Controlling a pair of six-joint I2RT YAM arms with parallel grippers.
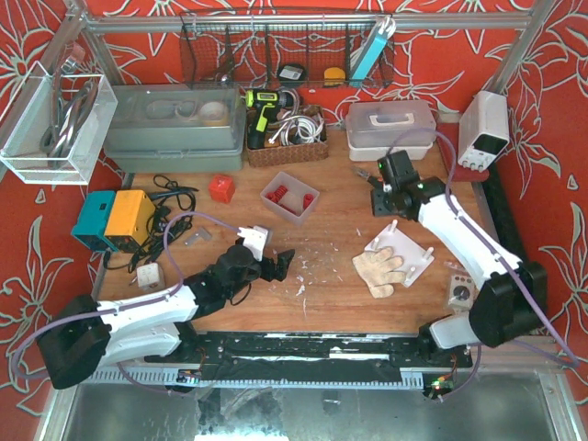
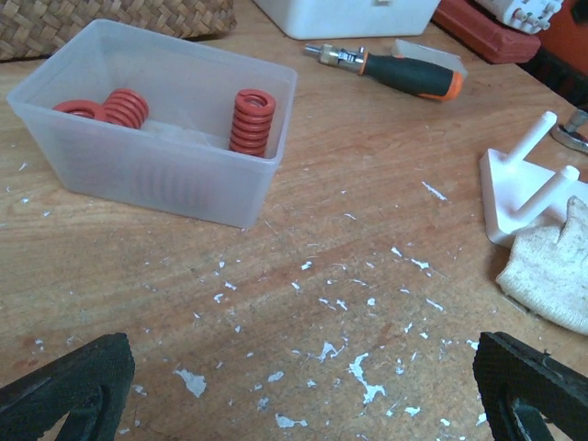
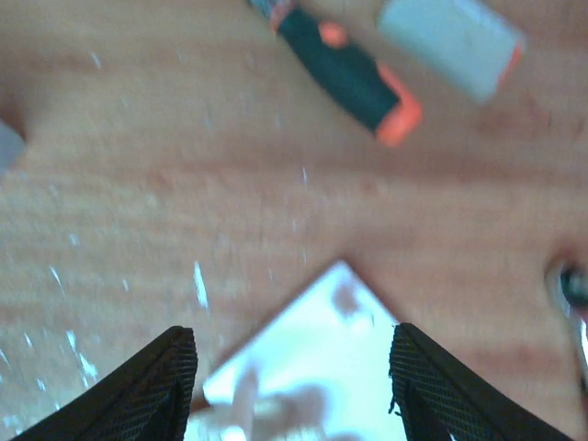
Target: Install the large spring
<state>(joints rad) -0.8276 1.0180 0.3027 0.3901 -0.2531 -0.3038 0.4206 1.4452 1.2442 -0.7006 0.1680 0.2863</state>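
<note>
A clear bin (image 2: 138, 175) holds several red springs; the tallest spring (image 2: 254, 121) stands upright at its right side. The bin also shows in the top view (image 1: 288, 198). The white peg plate (image 1: 400, 250) lies right of centre, its pegs (image 2: 533, 147) upright and bare. My left gripper (image 1: 274, 264) is open and empty, low over the bare wood (image 2: 299, 395), short of the bin. My right gripper (image 1: 382, 204) is open and empty, hovering well above the far corner of the plate (image 3: 312, 358); that view is blurred.
A tan glove (image 1: 378, 269) lies against the plate's near side. A black-and-orange screwdriver (image 2: 390, 69) lies behind the plate. A red cube (image 1: 220, 188), a blue-yellow box (image 1: 115, 218), a wicker basket (image 1: 287, 140) and a white lidded container (image 1: 390, 124) sit farther back.
</note>
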